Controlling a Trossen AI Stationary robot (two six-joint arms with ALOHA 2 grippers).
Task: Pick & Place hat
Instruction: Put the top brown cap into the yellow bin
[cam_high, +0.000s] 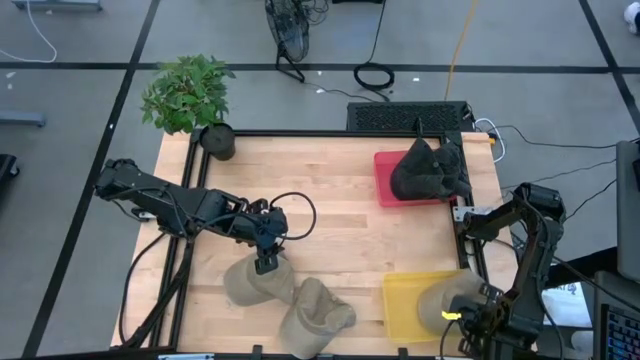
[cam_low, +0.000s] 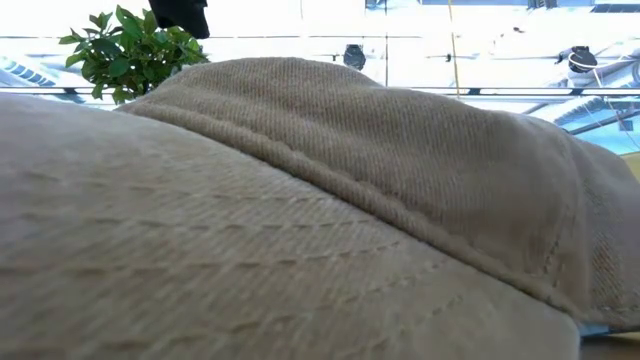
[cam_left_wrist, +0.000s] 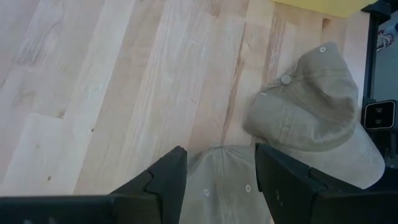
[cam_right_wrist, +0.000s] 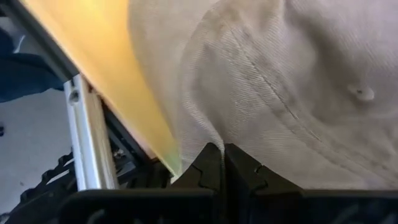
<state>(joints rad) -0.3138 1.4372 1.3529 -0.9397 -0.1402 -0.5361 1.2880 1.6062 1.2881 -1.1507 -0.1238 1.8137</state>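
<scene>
Three tan hats show. One (cam_high: 252, 285) lies on the table under my left gripper (cam_high: 265, 264), which is open, a finger on either side of the crown (cam_left_wrist: 217, 186) in the left wrist view, without visible touch. A second (cam_high: 318, 315) lies beside it at the near edge and fills the low view (cam_low: 320, 200). The third (cam_high: 455, 293) is over the yellow tray (cam_high: 405, 305), and my right gripper (cam_right_wrist: 222, 152) is shut on it. A dark hat (cam_high: 430, 170) rests on the red tray (cam_high: 385, 175). My right gripper pinches a raised fold of the tan hat's crown cloth (cam_right_wrist: 211, 134), near the hat's edge, between its two shut fingers. The fingers come from above, pointing down. The hat spreads out over the yellow tray's right part; whether it rests on the tray I cannot tell.
A potted plant (cam_high: 190, 95) stands at the table's far left corner. A black frame rail (cam_right_wrist: 84, 137) runs along the table's right edge beside the yellow tray. Bare wood (cam_high: 330, 190) lies in the middle of the table. Cables run on the floor behind.
</scene>
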